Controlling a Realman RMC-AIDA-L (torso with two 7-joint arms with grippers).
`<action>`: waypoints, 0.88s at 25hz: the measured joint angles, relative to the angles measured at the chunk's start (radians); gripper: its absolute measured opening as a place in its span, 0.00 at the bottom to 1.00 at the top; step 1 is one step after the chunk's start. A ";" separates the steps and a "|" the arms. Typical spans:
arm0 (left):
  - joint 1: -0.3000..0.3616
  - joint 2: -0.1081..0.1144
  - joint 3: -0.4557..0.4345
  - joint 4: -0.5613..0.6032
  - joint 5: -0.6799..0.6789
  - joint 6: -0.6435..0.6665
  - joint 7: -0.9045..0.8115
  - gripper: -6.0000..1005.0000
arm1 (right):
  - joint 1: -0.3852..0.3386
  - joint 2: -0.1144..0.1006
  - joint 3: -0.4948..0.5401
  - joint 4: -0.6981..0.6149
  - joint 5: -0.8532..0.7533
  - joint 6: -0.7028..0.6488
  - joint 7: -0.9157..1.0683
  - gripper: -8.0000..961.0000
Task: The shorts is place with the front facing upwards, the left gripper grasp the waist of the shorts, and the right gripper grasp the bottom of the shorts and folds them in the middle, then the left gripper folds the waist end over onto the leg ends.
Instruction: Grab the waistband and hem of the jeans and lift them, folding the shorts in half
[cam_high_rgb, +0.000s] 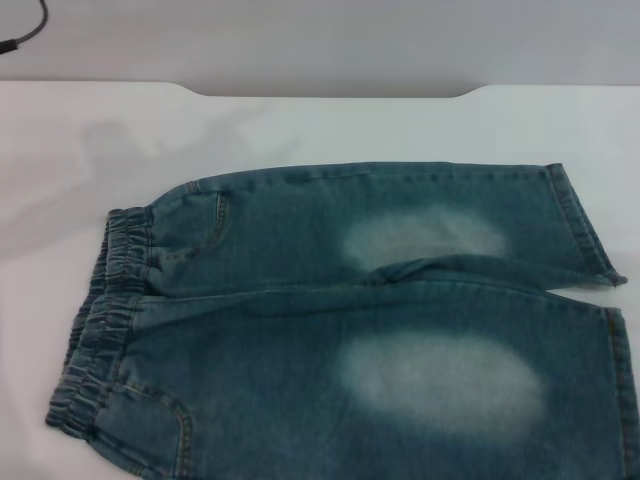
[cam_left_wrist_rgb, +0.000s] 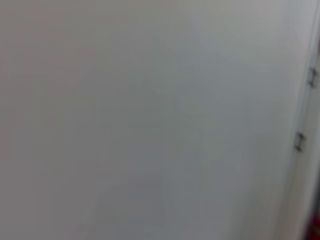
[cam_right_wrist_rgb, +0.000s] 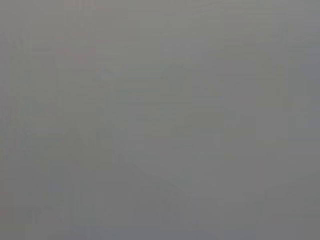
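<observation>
Head view only: shorts flat on white desk, waist leftward, leg hems rightward. Wrist views: blank surfaces. Pincers unseen; left open, right part open.

Shorts are laid flat and unfolded on the white desk, front up. Blue-green washed denim, with a pale faded patch on each thigh. Waist of the shorts is seen at the left end: gathered, ruffled elastic band, orange-stitched pocket seams just beside it. Bottom of the shorts is seen at the right end, opposite the waist; far leg hem lies straight and stitched, near leg hem is cut by the picture edge. Legs lie side by side, touching along the inseam.
</observation>
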 joint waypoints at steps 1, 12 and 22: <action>0.000 0.000 0.000 0.000 0.000 0.000 0.000 0.84 | 0.000 0.000 0.000 0.000 0.000 0.009 0.000 0.61; 0.001 -0.005 -0.209 0.232 0.625 0.361 -0.389 0.84 | 0.028 -0.004 0.009 -0.032 0.004 0.105 -0.016 0.61; 0.257 -0.053 -0.271 0.344 0.696 0.508 -0.433 0.84 | 0.059 -0.007 0.008 -0.083 0.003 0.122 -0.030 0.61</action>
